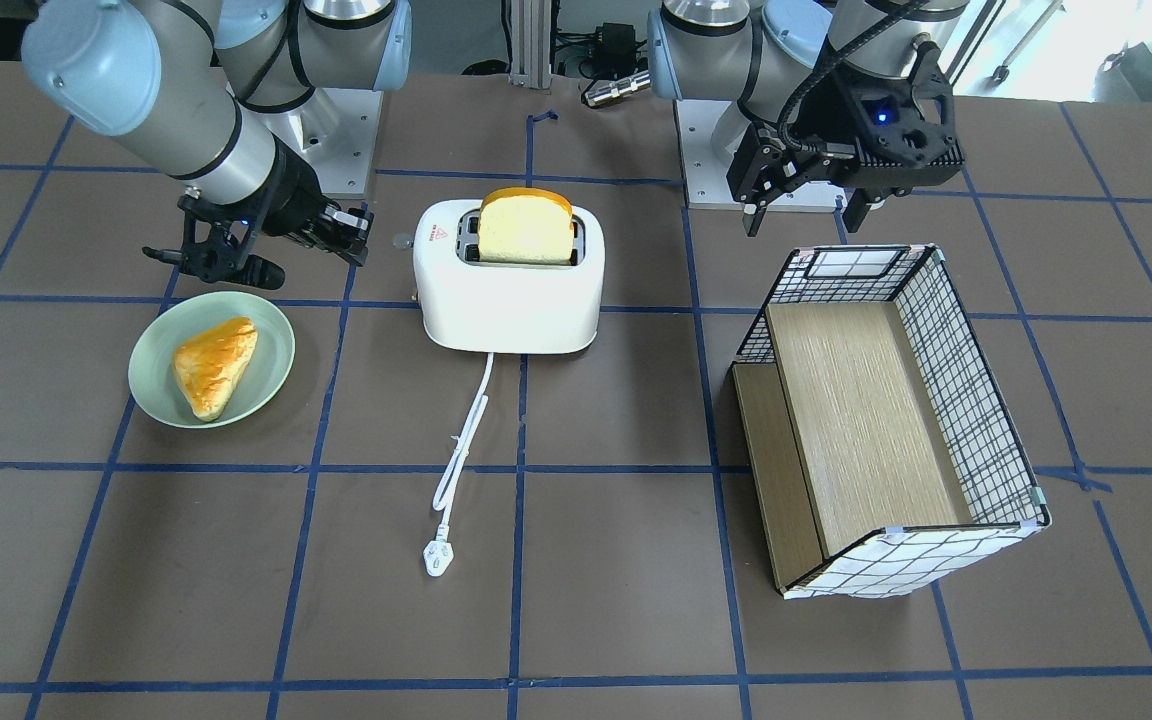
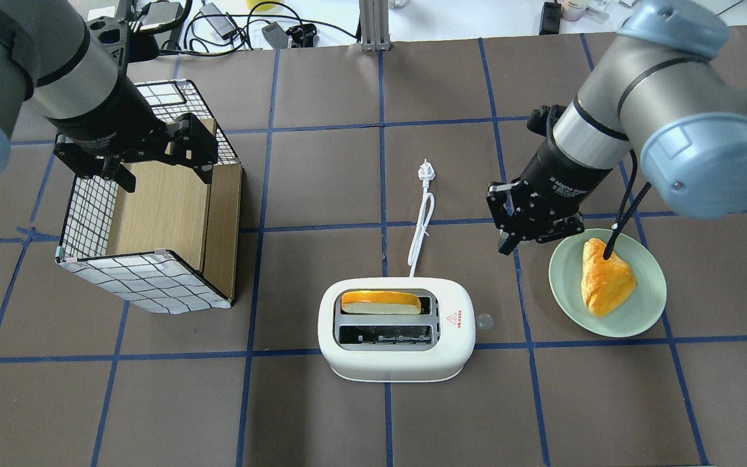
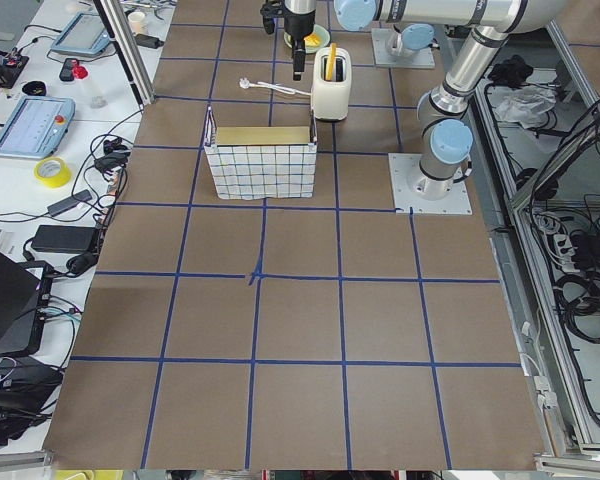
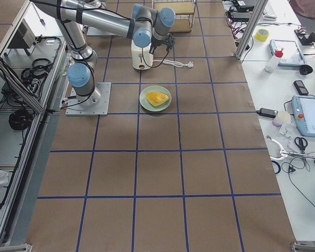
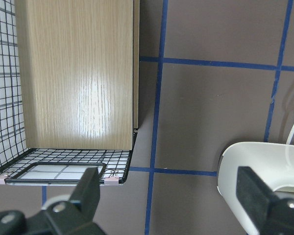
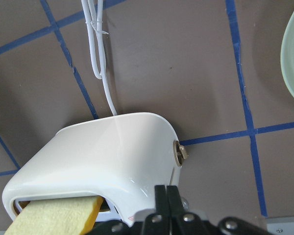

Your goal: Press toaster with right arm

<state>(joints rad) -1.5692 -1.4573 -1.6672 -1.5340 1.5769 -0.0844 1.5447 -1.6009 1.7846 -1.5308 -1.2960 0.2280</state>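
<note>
The white two-slot toaster [image 1: 508,285] stands mid-table with a bread slice [image 1: 526,225] upright in one slot; its cord and plug [image 1: 436,558] trail across the table. It also shows in the overhead view [image 2: 396,337]. My right gripper [image 2: 504,245] is shut and empty. It hangs between the toaster's end and the green plate, apart from the toaster. In the right wrist view the closed gripper [image 6: 165,193] is above the toaster's end [image 6: 103,156], where a small knob [image 6: 180,152] sticks out. My left gripper [image 2: 166,175] is open and empty over the basket.
A green plate [image 1: 151,345] with a pastry [image 1: 216,365] lies close by the right gripper. A wire-grid basket [image 1: 976,420] with a wooden insert lies on its side under the left gripper. Blue tape lines cross the brown table.
</note>
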